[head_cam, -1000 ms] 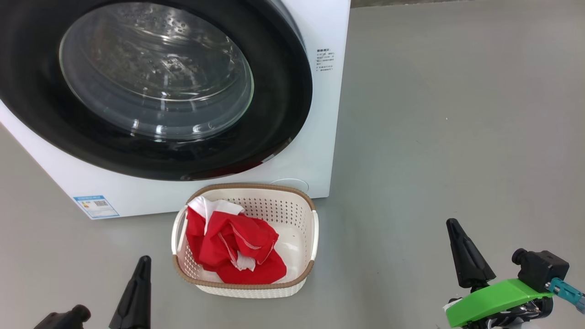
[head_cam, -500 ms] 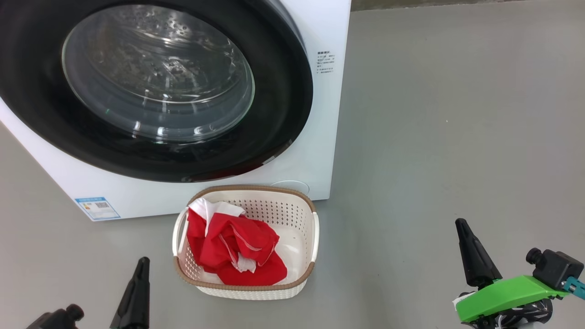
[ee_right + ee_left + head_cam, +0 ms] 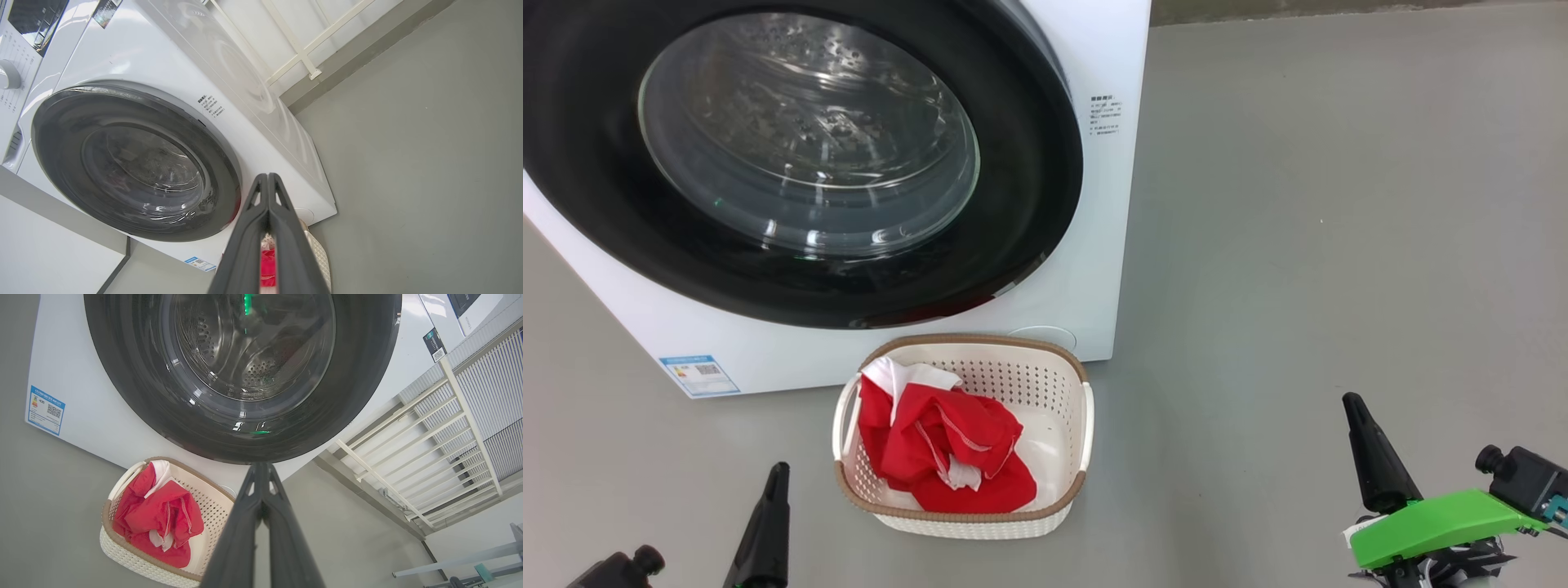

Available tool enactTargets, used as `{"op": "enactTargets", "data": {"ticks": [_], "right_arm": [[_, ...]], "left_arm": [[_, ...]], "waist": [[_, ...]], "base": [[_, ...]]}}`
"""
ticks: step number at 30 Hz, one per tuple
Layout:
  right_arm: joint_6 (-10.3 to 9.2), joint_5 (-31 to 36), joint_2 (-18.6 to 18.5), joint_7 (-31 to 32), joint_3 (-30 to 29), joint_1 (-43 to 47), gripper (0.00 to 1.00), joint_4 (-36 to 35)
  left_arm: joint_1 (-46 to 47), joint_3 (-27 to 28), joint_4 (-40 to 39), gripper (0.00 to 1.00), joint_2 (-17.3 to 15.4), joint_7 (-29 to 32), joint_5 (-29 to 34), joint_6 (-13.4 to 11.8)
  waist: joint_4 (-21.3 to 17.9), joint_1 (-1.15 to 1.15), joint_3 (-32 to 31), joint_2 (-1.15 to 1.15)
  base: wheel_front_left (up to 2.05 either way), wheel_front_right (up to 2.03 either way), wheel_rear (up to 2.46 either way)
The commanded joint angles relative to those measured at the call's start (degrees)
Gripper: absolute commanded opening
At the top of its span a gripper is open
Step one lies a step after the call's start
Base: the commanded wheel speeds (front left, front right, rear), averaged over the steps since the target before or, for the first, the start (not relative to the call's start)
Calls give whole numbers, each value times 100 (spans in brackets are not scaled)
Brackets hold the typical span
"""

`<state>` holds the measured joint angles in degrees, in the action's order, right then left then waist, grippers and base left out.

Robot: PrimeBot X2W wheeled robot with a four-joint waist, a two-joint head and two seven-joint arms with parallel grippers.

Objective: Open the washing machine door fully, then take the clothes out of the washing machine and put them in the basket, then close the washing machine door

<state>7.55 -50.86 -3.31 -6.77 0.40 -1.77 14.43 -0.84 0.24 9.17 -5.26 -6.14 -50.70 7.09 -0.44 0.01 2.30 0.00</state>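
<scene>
The white washing machine fills the upper left of the head view, and its round black door with the glass bowl lies flat against the front, closed. On the floor in front of it stands the cream basket, holding the red clothes with white trim. My left gripper is shut and empty at the lower left, left of the basket. At the lower right my right gripper is shut and empty too. The left wrist view has the door, the basket and the clothes. The right wrist view has the door.
Grey floor spreads to the right of the machine. A blue label sits on the machine's lower left corner. In the left wrist view a white railing runs beside the machine, and another white appliance stands by it in the right wrist view.
The head view has shifted slightly, so machine and basket sit a little lower. My right gripper has drifted right and down, and the left gripper has sunk a little. Both stay shut.
</scene>
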Motion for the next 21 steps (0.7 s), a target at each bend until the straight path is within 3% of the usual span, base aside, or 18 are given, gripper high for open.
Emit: {"op": "enactTargets", "data": {"ticks": [1, 21], "right_arm": [[-3, -219, -88, 41, -11, -261, 0, -133], [-4, -1376, -98, 350, -137, -306, 0, -111]], "left_arm": [[275, 135, -100, 0, -47, 31, -155, 19], [391, 220, 63, 0, -6, 335, -1325, 25]], "waist": [[1, -1, -4, 0], [13, -1, -63, 0]], "base": [[0, 0, 0], [0, 0, 0]]}}
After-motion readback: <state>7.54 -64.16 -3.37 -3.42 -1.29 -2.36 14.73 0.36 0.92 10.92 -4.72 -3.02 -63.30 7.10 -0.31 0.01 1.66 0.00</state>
